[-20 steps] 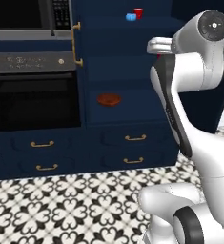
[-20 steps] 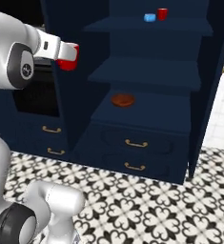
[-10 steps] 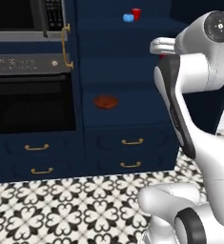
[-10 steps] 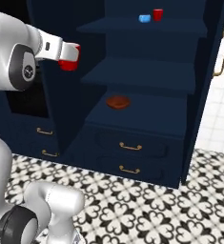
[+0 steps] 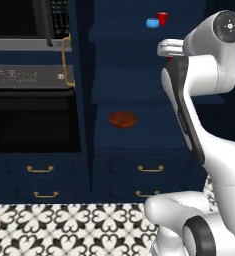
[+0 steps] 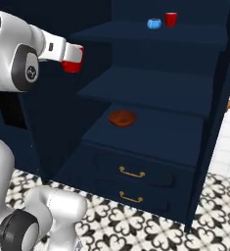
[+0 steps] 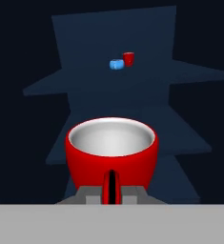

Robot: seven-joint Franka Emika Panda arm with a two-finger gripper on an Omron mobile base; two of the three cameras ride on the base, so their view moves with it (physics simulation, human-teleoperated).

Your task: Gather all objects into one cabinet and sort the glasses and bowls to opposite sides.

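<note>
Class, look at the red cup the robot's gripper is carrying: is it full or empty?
Empty. The hand view looks into the held bright-red cylindrical cup above the gripper: its pale grey inside is bare, with nothing in it.

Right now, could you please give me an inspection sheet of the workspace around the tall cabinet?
Surface: tall navy cabinet open, plain shelves, brass-handled drawers below.
Job's things: one red cup and the light-blue bowl stand side by side on the upper shelf; the reddish-brown bowl sits alone on the lowest shelf; the second red cup is carried upright, outside the cabinet.
Clutter: nothing seen.
Grippers: gripper shut on the second red cup, out in front of the shelves.
Cables: nothing seen.
Surroundings: built-in oven left of the cabinet, patterned black-and-white floor tiles.
</note>
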